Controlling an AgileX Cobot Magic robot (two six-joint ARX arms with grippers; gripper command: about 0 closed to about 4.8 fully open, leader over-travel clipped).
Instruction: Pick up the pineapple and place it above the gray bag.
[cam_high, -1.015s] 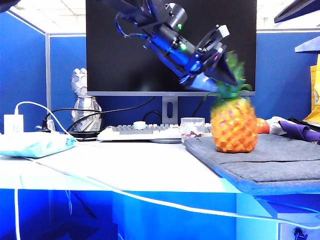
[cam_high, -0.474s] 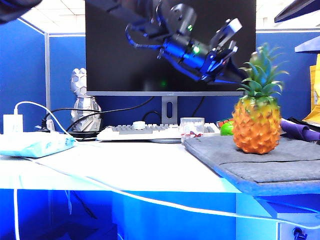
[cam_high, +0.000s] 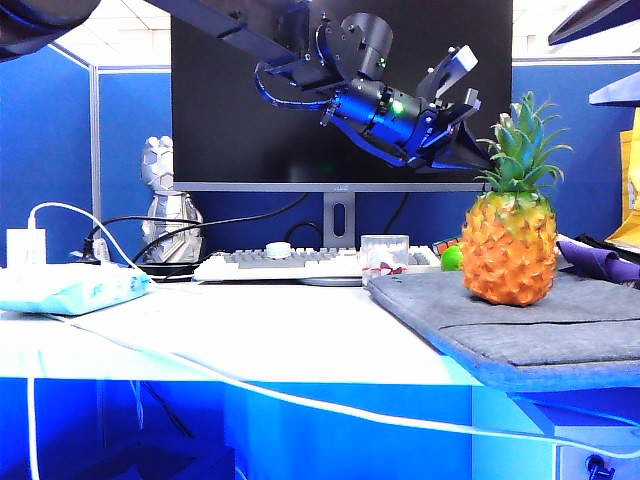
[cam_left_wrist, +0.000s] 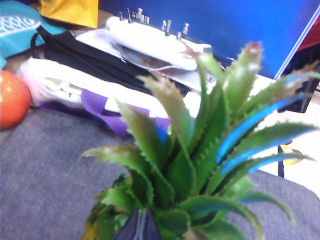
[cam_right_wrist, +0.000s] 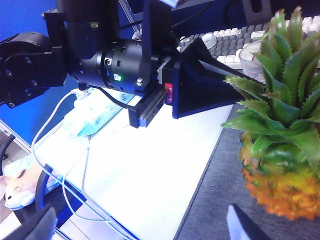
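The pineapple (cam_high: 510, 250) stands upright on the gray bag (cam_high: 540, 320), orange-yellow with a spiky green crown. My left gripper (cam_high: 482, 160) hovers just left of the crown, shut and empty. In the left wrist view its joined fingertips (cam_left_wrist: 142, 227) point into the leaves of the pineapple (cam_left_wrist: 200, 165) above the gray bag (cam_left_wrist: 45, 170). My right gripper (cam_right_wrist: 145, 232) is open and off the fruit, looking at the pineapple (cam_right_wrist: 280, 165), the gray bag (cam_right_wrist: 215, 200) and the left gripper (cam_right_wrist: 235, 75).
Behind the bag lie a keyboard (cam_high: 280, 262), a clear cup (cam_high: 385, 255), a green apple (cam_high: 452, 258) and a purple cloth (cam_high: 600, 262). An orange fruit (cam_left_wrist: 12, 98) sits by the bag. A white cable (cam_high: 250, 390) crosses the table; a teal packet (cam_high: 70, 288) lies left.
The left gripper carried the pineapple rightward over the bag, let go of its crown and drew back a little. Its jaws then closed empty. The right arm stayed still.
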